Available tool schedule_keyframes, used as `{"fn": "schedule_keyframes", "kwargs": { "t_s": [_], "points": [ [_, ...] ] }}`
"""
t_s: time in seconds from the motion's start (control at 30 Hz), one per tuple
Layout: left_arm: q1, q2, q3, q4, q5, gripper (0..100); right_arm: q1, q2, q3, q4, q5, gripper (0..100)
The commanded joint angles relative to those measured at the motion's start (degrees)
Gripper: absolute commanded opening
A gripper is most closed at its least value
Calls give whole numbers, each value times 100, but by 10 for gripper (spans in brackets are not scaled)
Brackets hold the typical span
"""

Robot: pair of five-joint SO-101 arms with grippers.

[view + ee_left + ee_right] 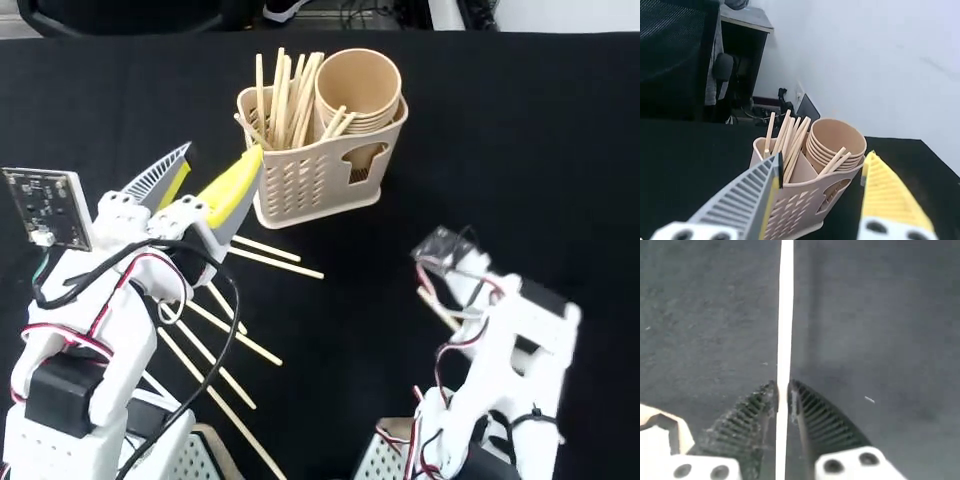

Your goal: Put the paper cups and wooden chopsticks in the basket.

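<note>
A beige slotted basket (310, 180) stands at the table's far middle, with a stack of paper cups (358, 85) in one compartment and several wooden chopsticks (285, 90) upright in the other. My left gripper (220, 155) hovers open just left of the basket, holding nothing. From the left wrist, the basket (805, 210) and cups (837, 137) show between the grey and yellow fingers of the left gripper (822, 159). My right gripper (784, 386) is shut on one chopstick (786, 315) close over the black cloth. That right gripper (432, 285) is at the near right.
Several loose chopsticks (235, 335) lie on the black cloth in front of the left arm, two more (270, 252) just before the basket. A small circuit board (45, 208) sticks out at the left edge. Open cloth spreads to the right of the basket.
</note>
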Motion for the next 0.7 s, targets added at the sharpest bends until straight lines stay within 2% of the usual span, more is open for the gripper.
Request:
{"fn": "schedule_keyframes", "kwargs": {
  "t_s": [0.0,0.2,0.37,0.5,0.67],
  "points": [
    [-13,-44,-31,185,18,263,62,-92,-1402,659,-747,12],
    [-13,-44,-75,774,35,263,9,-418,-3284,1468,-1811,11],
    [-31,-53,-48,1099,369,263,-316,-1771,-4409,2057,-1495,11],
    [-585,-281,4,1266,378,263,-325,-2580,-5297,1741,-1996,12],
    [-1174,-1319,505,1354,352,263,-343,-2677,-5411,1116,-3349,12]
  ]
}}
